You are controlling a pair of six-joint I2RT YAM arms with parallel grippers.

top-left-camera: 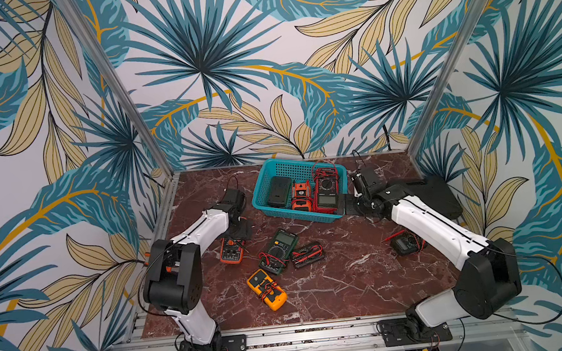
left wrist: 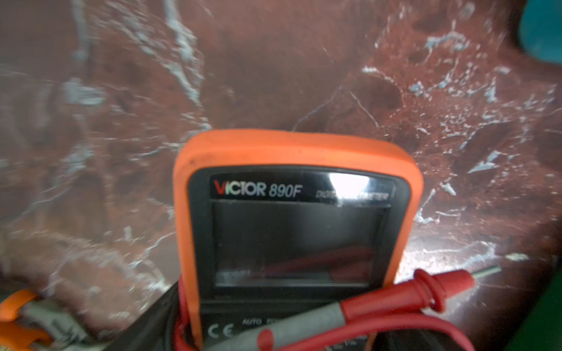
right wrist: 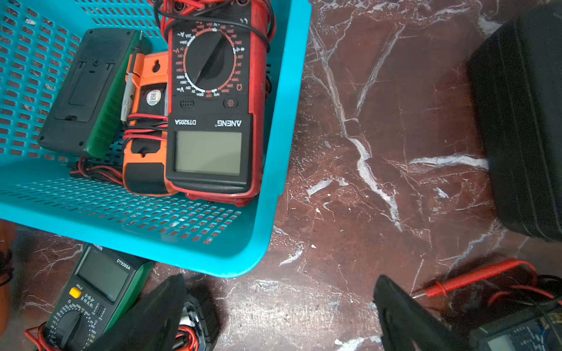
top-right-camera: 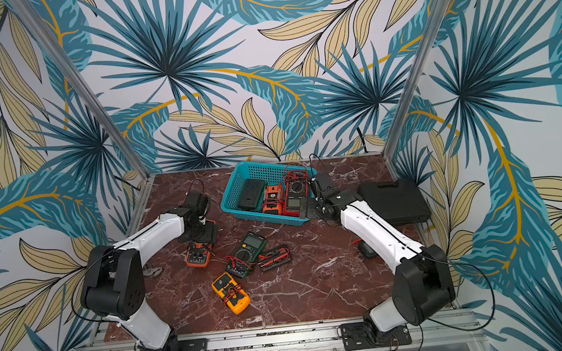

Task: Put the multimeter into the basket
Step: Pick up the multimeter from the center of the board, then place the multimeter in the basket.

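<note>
- The left gripper point(top-left-camera: 241, 231) is sitting low over the upper end of the orange multimeter point(top-left-camera: 231, 255), left of centre in both top views. Whether its jaws are pinching the casing or only flanking it, I cannot tell.
- The orange multimeter is lying on the marble table point(top-left-camera: 353, 282), outside the basket point(top-left-camera: 294, 214), with red leads wrapping around it. In the left wrist view its dark screen is filling the lower centre.
- The basket is standing at the upper centre of the table. It is holding three meters side by side: a black-backed meter point(top-left-camera: 279, 190), an orange meter point(top-left-camera: 300, 198) and a red multimeter point(top-left-camera: 325, 191) at the right.
- The right gripper point(top-left-camera: 347, 205) is hovering just beside the basket's lower right corner, its fingers standing wide apart with only bare marble between them.
- A green multimeter point(top-left-camera: 278, 252), a yellow multimeter point(top-left-camera: 266, 289) and a black probe bundle point(top-left-camera: 308, 254) are lying loose mid-table.
- A black hard case point(top-left-camera: 439, 196) is sitting at the right edge.
</note>
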